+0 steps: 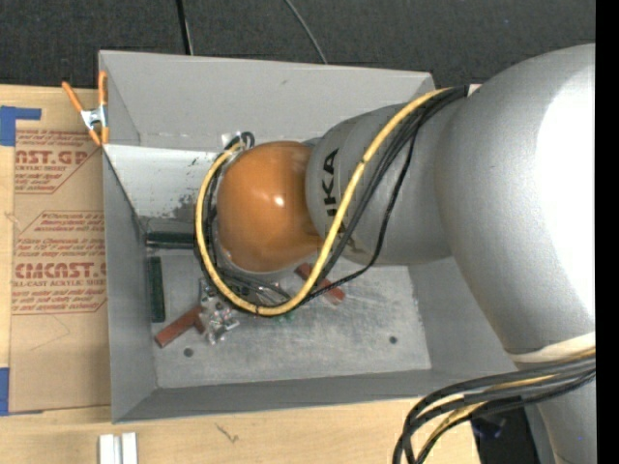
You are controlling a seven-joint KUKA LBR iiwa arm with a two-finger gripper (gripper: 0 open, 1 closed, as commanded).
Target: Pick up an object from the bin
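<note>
Nearest thing: a brown strip (175, 332), flat on the bin floor near the front left corner, one end pointing up and right.
End effector (219, 321): low over the floor, just beside the strip's right end; whether they touch cannot be told, nor whether the end effector is wide or narrow.
Held: nothing that can be seen.
Neighbours: a green bar (155, 289) lies along the left wall, near the strip but apart from it; a dark bar (170, 241) lies further back; red pieces (335, 294) lie to the right, partly under the arm.
Robot parts: an orange cover (261, 206) on the wrist hangs above the end effector, with a yellow and black cable (205, 249) looped round it.
Bin (290, 80): grey metal, sloped walls, few loose things.
Risk, flat strip: it probably lies flush on the metal, so a grip could slide off its edges or just push it along.
Risk, corner: a nudge could drive it against the left wall or the green bar.
Risk, cable: the hanging loop could brush the floor and drag things.
</note>
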